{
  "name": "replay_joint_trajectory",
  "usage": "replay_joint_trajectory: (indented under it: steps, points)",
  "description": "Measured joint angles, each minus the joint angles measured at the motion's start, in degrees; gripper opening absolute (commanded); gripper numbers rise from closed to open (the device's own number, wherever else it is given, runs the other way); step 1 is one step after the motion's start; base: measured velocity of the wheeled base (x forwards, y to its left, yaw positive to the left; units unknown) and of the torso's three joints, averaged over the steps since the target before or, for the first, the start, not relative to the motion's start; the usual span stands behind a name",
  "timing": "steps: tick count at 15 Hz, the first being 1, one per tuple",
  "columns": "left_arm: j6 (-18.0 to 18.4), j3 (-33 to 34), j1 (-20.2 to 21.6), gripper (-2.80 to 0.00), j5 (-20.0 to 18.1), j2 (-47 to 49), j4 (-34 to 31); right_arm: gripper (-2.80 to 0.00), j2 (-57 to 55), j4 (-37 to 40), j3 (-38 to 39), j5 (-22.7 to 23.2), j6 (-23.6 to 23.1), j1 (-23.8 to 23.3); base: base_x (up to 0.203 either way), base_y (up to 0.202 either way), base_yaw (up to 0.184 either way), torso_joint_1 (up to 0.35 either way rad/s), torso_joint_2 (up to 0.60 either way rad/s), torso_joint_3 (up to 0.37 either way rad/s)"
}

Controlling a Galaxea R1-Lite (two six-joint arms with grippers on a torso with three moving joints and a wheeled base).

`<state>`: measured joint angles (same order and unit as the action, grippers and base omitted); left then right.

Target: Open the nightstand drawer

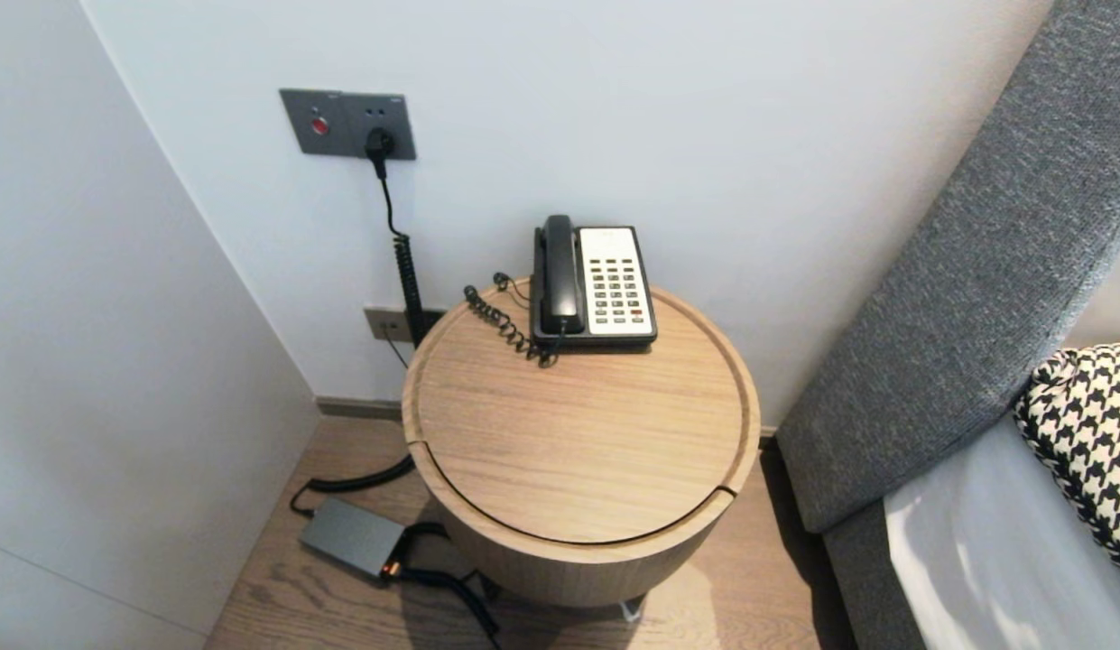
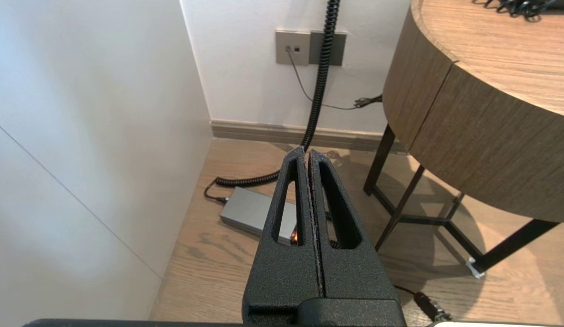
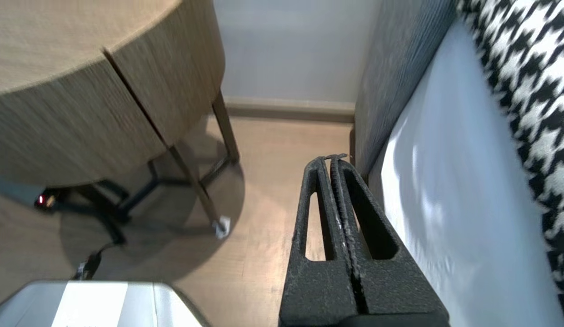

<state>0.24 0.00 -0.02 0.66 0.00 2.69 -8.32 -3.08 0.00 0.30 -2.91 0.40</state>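
Left claw [image 2: 306, 152], clenched on nothing, is held in the air, well short of the grey power brick [image 2: 247, 211], which lies on the floor at the head view's lower left, beside the round table [image 1: 578, 451]. Right claw [image 3: 335, 158], also clenched and empty, is just beside the bed's white sheet [image 3: 445, 204]. A telephone [image 1: 596, 284] rests at the table's far edge.

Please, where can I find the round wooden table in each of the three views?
Head view: table in the middle, carrying the telephone.
Left wrist view: table beyond the shut left gripper, away from the white wall.
Right wrist view: table across the floor from the bed, shut right gripper between them.
Shared landmark: the skirting board behind the table.
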Motion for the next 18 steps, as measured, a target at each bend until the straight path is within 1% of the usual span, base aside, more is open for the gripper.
replay_joint_trajectory:
  steps: [2,6,18]
  points:
    - [0.0,0.0,0.0,-2.80,0.0,0.0,0.0,-2.80,3.6,0.0,0.0,0.0,0.0,-0.1,0.000,0.000,0.000,0.000,0.00,0.000]
    - [0.0,0.0,0.0,-2.80,0.0,0.0,0.0,-2.80,7.4,0.0,0.0,-0.7,2.8,-0.2,0.000,0.000,0.000,0.000,0.00,0.000]
    - [0.0,0.0,0.0,-2.80,0.0,0.0,0.0,-2.80,8.3,0.0,0.0,-0.5,3.1,-0.2,0.000,0.000,0.000,0.000,0.00,0.000]
